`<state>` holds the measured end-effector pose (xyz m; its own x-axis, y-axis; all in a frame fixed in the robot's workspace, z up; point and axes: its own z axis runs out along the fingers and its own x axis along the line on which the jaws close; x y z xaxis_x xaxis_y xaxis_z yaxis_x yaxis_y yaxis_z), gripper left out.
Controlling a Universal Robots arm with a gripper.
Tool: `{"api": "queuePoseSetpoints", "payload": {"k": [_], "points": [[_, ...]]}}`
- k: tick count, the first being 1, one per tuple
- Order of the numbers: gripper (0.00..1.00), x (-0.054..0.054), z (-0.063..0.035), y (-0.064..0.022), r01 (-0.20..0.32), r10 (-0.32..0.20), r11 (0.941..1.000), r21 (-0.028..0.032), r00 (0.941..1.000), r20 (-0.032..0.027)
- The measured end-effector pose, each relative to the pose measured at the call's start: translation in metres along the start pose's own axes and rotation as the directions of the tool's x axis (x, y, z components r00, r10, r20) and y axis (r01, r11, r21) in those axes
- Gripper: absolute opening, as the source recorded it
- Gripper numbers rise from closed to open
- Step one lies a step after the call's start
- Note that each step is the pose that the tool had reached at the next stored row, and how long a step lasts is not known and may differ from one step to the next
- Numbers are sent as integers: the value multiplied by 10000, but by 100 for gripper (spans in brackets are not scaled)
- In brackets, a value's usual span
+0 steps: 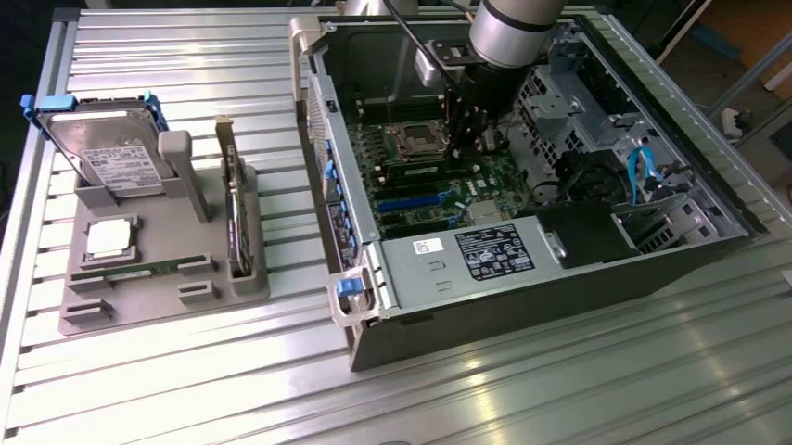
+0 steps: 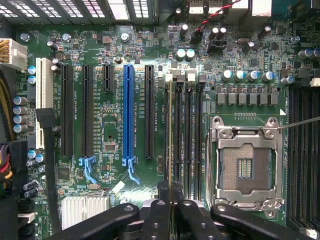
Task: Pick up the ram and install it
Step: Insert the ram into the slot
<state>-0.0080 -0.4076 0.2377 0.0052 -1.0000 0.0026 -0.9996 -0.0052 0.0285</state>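
From my seat I see the arm reaching down into the open computer case (image 1: 415, 273), the claw (image 1: 468, 139) low over the motherboard (image 1: 427, 181). On the wrist view the claw (image 2: 170, 192) has its two dark fingers (image 2: 159, 212) drawn together, clamped on the ram (image 2: 170, 140), which I see edge-on as a thin pale green line running straight out from between the fingertips. The stick stands on edge, lined up along the memory slot directly beneath the claw, the outermost of a bank of black memory slots (image 2: 189, 140). I cannot tell whether its lower edge is already seated in that slot or just above it. On one side of the claw, just past those slots, sits the open processor socket (image 2: 245, 165) with its metal frame; on the other side lie the long expansion slots, among them a blue slot (image 2: 128, 115). Well away from the claw, outside the case, a grey tray (image 1: 161, 297) holds a hard drive (image 1: 106, 153) and a dark expansion card (image 1: 233, 204) on edge.
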Motion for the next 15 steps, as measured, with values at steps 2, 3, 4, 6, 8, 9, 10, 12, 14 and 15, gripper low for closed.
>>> {"api": "queuePoseSetpoints", "payload": {"k": [2,3,4,6,8,9,10,12,14,15], "points": [[12,0,0,0,1,-1,10000,0,10000,0],[12,0,0,0,1,-1,10000,0,10000,0],[12,0,0,0,2,-2,10000,0,10000,0],[12,0,2,0,1,-1,10000,-1,10000,-2],[12,0,6,0,1,-1,10000,0,10000,-1],[12,0,7,0,2,-2,10000,-1,10000,-1],[12,0,10,0,2,-2,10000,0,10000,-1],[12,0,18,-1,2,-2,10000,1,10000,2],[12,0,25,-1,2,-2,10000,0,10000,0],[12,0,28,-1,2,-2,10000,0,10000,1]]}}
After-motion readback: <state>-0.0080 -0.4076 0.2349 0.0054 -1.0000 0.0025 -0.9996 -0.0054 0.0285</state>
